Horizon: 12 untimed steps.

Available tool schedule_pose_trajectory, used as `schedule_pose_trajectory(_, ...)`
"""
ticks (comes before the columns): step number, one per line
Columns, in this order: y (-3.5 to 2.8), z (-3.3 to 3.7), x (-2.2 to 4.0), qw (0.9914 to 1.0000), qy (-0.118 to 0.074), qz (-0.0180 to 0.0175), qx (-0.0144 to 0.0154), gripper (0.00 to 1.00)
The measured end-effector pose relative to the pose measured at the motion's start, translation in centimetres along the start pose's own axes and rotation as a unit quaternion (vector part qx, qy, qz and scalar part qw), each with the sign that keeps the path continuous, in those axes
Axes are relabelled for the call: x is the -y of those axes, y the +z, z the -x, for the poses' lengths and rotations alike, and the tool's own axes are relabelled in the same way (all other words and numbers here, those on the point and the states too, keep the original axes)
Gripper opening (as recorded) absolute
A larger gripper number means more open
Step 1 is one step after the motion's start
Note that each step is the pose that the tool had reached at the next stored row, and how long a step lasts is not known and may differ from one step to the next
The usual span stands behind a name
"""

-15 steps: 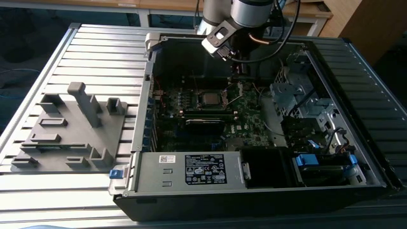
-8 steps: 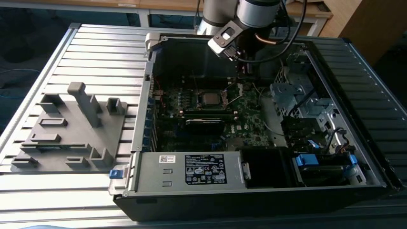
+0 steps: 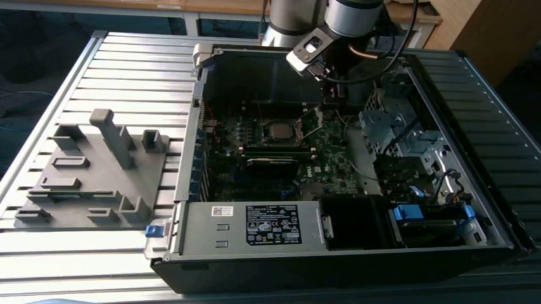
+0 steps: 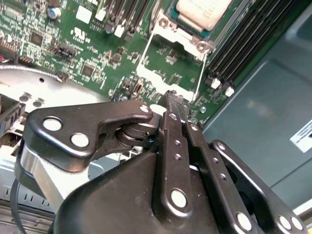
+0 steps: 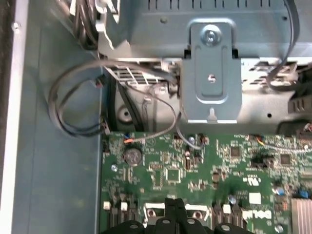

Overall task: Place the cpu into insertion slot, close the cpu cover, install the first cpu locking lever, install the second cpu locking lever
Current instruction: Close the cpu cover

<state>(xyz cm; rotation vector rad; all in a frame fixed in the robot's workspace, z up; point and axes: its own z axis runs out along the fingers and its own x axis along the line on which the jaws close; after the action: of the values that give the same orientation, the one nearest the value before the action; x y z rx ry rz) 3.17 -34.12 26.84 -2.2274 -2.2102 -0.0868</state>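
Fingers (image 4: 174, 131) pinched narrow, tips just beside end of open cpu cover (image 4: 151, 75), cpu (image 4: 202, 12) seated beyond

I look into a lab workshop: an open computer case (image 3: 338, 269) on a slotted metal bench (image 3: 135, 69) beside a grey fixture (image 3: 93, 187).

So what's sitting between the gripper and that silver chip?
In the second wrist view, a silvery metal frame with an open middle lies between the gripper and the chip; green board shows through it.
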Motion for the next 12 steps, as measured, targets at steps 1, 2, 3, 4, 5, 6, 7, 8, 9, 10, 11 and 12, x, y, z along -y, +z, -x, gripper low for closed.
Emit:
schedule_pose_trajectory(1,0.01,-0.01,-0.19,1.00000,0.000,0.0000,-0.0001,0.11)
schedule_pose_trajectory(2,0.03,-0.02,-0.38,1.00000,0.000,0.0000,-0.0001,0.11)
schedule_pose_trajectory(3,0.04,-0.03,-0.57,1.00000,0.000,0.0000,-0.0001,0.11)
schedule_pose_trajectory(4,0.05,-0.04,-0.74,1.00000,0.000,0.0000,-0.0001,0.11)
schedule_pose_trajectory(5,0.05,-0.05,-0.91,1.00000,0.000,0.0000,-0.0001,0.11)
schedule_pose_trajectory(6,0.06,-0.06,-1.09,1.00000,0.000,0.0000,-0.0001,0.11)
schedule_pose_trajectory(7,0.07,-0.06,-1.24,1.00000,0.000,0.0000,-0.0001,0.11)
schedule_pose_trajectory(8,0.09,-0.07,-1.36,1.00000,0.000,0.0000,-0.0001,0.11)
schedule_pose_trajectory(9,0.11,-0.07,-1.48,1.00000,0.000,0.0001,-0.0001,0.11)
schedule_pose_trajectory(10,0.16,-0.07,-1.58,1.00000,0.001,0.0001,0.0000,0.11)
schedule_pose_trajectory(11,0.22,-0.06,-1.64,1.00000,0.003,0.0001,0.0000,0.11)
schedule_pose_trajectory(12,0.29,-0.06,-1.68,0.99999,0.004,0.0002,0.0001,0.11)
